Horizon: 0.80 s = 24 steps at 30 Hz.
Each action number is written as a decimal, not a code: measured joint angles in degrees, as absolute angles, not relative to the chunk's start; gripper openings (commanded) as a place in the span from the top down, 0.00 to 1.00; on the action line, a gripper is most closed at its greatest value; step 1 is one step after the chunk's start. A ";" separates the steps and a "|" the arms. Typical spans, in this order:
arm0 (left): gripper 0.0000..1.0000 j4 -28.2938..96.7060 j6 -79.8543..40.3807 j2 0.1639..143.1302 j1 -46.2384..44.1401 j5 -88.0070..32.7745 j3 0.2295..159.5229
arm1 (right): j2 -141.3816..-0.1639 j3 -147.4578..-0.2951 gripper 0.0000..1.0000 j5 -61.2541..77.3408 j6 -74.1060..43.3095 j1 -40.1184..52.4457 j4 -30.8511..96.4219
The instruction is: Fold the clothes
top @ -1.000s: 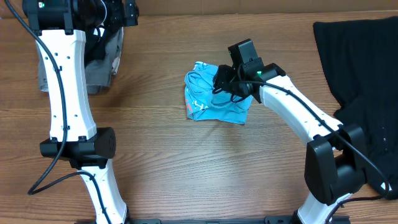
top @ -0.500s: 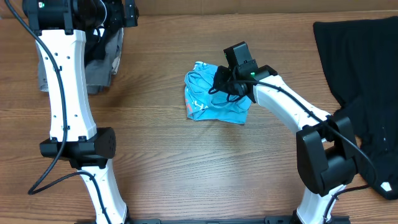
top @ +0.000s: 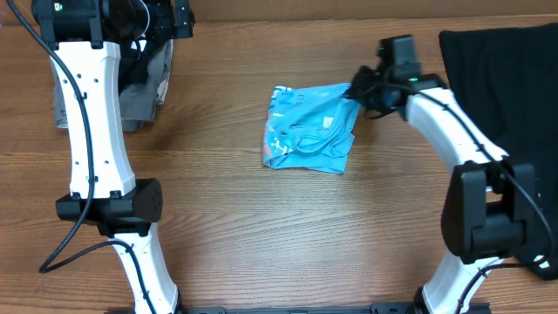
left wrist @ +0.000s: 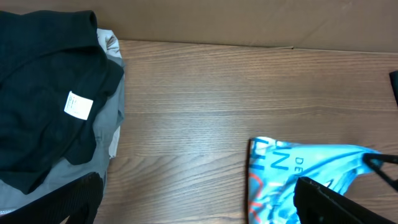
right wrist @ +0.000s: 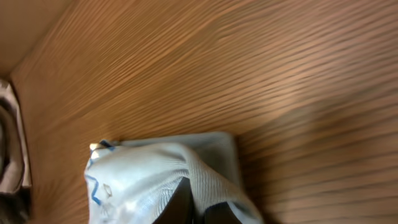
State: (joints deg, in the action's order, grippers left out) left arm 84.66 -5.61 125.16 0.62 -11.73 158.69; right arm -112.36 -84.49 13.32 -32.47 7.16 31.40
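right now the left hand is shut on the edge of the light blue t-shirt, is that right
Wrong arm. The right hand is the one shut on the edge of the light blue T-shirt. The overhead view shows it, and in the right wrist view the cloth runs up between that hand's fingers.

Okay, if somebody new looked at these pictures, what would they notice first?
The bunched light blue T-shirt in the middle of the table, one corner pinched in the right end effector. Next, the large black garment at the right edge, and a dark-and-grey clothes pile at far left.
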 measured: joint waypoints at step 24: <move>0.00 85.34 -4.32 125.16 0.62 -11.73 158.69 | -112.36 -84.55 0.45 16.29 0.19 19.44 42.54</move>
